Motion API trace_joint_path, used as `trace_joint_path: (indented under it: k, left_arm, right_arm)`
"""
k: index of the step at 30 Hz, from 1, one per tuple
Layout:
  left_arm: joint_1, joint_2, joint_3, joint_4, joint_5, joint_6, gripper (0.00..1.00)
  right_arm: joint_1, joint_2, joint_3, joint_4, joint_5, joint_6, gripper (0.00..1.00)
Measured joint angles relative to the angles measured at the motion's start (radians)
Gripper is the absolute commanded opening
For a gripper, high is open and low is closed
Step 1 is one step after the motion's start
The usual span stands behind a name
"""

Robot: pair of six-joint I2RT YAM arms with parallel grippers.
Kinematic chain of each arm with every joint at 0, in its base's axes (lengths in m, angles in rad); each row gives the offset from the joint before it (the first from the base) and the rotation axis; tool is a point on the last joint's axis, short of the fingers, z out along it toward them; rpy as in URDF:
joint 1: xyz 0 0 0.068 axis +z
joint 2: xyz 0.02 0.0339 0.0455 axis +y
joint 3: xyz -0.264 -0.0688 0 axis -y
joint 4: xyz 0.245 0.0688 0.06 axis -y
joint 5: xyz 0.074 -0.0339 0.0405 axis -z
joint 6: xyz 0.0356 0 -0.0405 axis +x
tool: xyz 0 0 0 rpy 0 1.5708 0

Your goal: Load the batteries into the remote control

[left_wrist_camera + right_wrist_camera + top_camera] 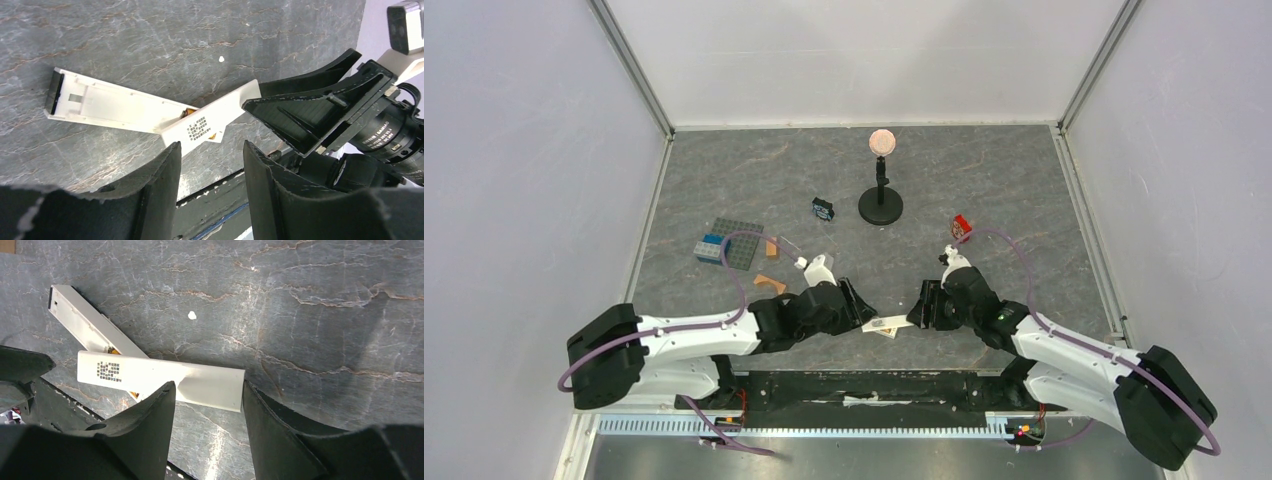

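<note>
White remote control [882, 325], top view: lies at the near table edge, midway between the two tools; too small here for detail
Left gripper [864, 314], top view: just left of the remote control; right gripper [918, 308] just right of it; both arms reach in low from either side, likely so one can steady while the other fits
Clutter, top view: black stand [880, 206], grey brick plate [737, 243] and tan arch [769, 284] sit well beyond the remote control, clear of the work
Remote control [100, 104], left wrist view: flat on the grey stone table [200, 40]; back up, bay open, black end furthest from the tools
White lid [222, 111], left wrist view: laid askew across the remote control's open bay; the right tool's fingers meet its far end
Batteries [189, 112], left wrist view: orange slivers under the lid where it crosses the remote control; they seem seated, so the lid wants aligning
Left gripper [210, 170], left wrist view: fingers apart, nothing between them, tips just short of the remote control; released
Lid [200, 380], right wrist view: crosses over the remote control [80, 315]; a battery [113, 351] peeps out at the crossing
Right gripper [210, 405], right wrist view: jaws part-way apart; the lid's end lies between them, one finger over it, the other against its tip; pinched or merely nudged, I cannot tell
</note>
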Motion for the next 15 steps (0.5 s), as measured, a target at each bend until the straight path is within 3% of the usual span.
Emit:
trace_joint_path:
  k: [15]
  left_arm:
    - [-0.004,0.040,-0.077,0.051,0.019,-0.089,0.54]
  right_arm:
    - [0.000,0.015,0.000,0.023,-0.004,-0.001,0.54]
